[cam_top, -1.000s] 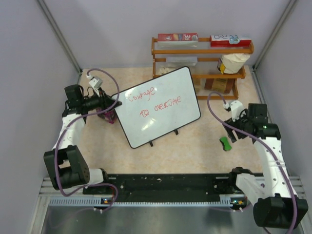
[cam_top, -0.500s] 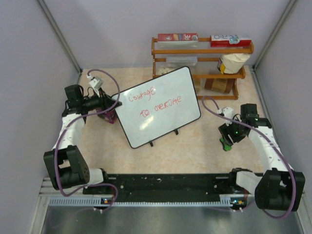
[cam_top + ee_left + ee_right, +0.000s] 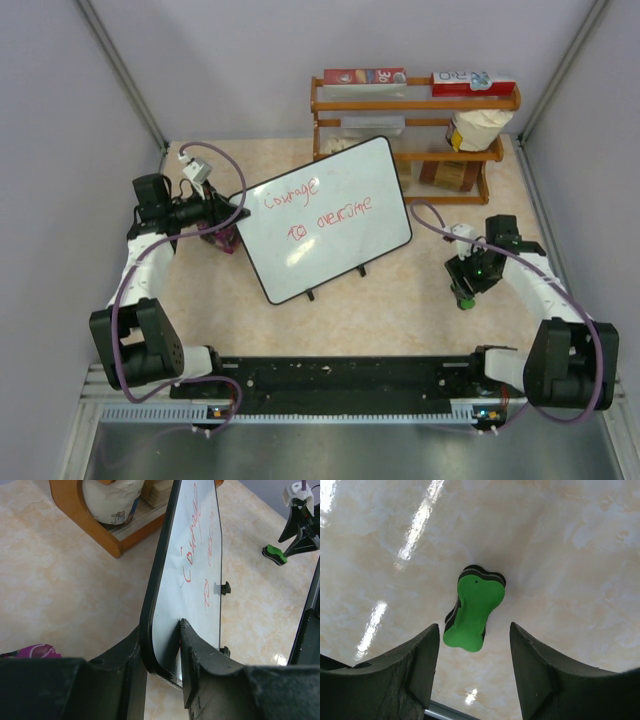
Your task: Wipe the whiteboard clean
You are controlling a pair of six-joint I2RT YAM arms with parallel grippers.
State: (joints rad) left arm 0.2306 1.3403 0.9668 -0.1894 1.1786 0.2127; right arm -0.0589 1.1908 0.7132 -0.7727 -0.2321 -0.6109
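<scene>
Right arm swings in and drops low, and now the right gripper (image 3: 463, 288) hangs straight over the eraser (image 3: 463, 299), where a second ago it sat higher. Left arm has not budged.

From the right wrist, the fingers (image 3: 422, 655) stand wide apart with the green eraser (image 3: 472, 612) lying flat on the table (image 3: 560, 555) between them. Neither finger touches it; there is bare table on both sides. The eraser is bone-shaped, green on top with a dark layer under it.

Over on the left, the left gripper (image 3: 232, 213) is clamped on the whiteboard (image 3: 325, 220) at its left edge. The wrist view shows it well: one finger (image 3: 192, 650) presses the white face, the other sits behind the black frame, and the board's (image 3: 195, 580) rounded corner is pinched between them.

The whiteboard sits mid-table, turned at an angle, its small black feet showing at the near edge. Red writing reads "Courage to overcome". Behind it stands a wooden rack (image 3: 415, 100), and a purple packet (image 3: 222, 240) lies just under the left gripper. The eraser is well apart from the board, off to its right.
</scene>
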